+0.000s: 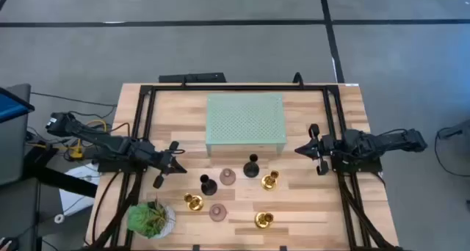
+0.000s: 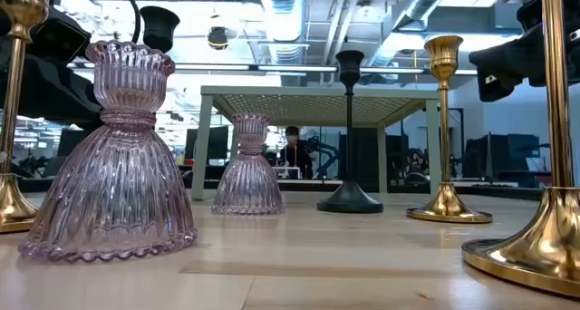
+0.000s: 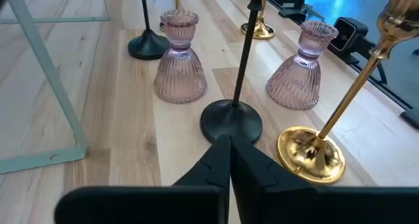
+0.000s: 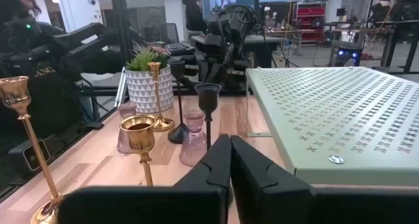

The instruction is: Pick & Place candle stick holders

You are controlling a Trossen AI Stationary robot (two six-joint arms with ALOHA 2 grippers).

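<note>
Several candle stick holders stand upright on their round bases in the near middle of the table: two black (image 1: 252, 165) (image 1: 208, 183), two ribbed pink (image 1: 228, 176) (image 1: 218, 211) and three gold (image 1: 269, 180) (image 1: 193, 202) (image 1: 264, 220). My left gripper (image 1: 178, 166) hovers left of the group, shut and empty. In the left wrist view its fingers (image 3: 229, 160) point at a black holder's base (image 3: 230, 120). My right gripper (image 1: 298, 150) is right of the group, shut and empty. Its wrist view looks over a gold holder (image 4: 139, 135) and a black one (image 4: 207, 96).
A pale green perforated platform (image 1: 245, 122) stands on legs at the far middle of the table. A potted green plant (image 1: 150, 218) sits at the near left corner. A black frame (image 1: 143, 126) runs round the table top. Bare wood lies at the near right.
</note>
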